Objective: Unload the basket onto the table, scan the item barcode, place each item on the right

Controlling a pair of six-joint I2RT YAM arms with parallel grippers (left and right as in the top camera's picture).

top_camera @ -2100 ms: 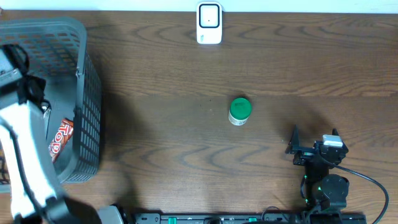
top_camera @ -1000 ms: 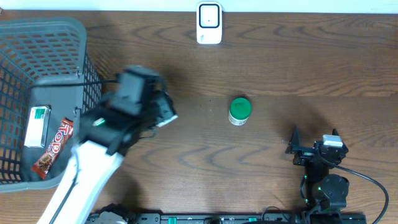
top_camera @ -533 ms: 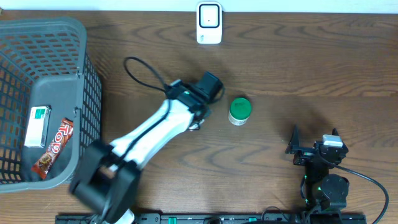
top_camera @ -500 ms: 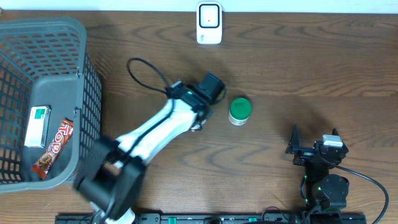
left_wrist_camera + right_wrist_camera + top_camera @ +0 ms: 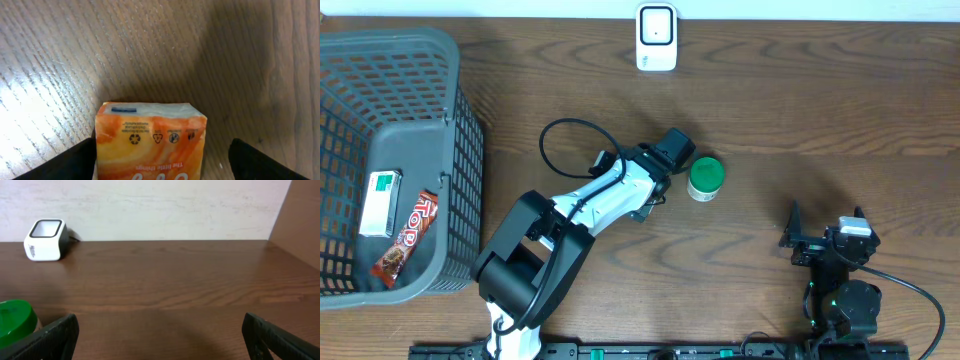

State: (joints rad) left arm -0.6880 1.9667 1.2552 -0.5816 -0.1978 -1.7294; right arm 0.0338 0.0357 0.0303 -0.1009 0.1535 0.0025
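— Where was the orange packet (image 5: pixel 150 142)?
— On the wooden table (image 5: pixel 820 120), between my left gripper's (image 5: pixel 162 157) spread fingers, with a green-lidded jar (image 5: pixel 705 177) near. My right gripper (image 5: pixel 160 332) gaped, holding nothing. The scanner (image 5: pixel 656 37) sat well apart, by the wall (image 5: pixel 150 205).

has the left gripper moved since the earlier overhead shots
Yes. The left gripper has swung right, away from the basket, and now sits just left of the green-lidded jar.

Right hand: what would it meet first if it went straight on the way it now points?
Nothing near: the right hand faces bare table; the jar and scanner sit off to its left. The way looks free up to the wall, though depth is unclear.
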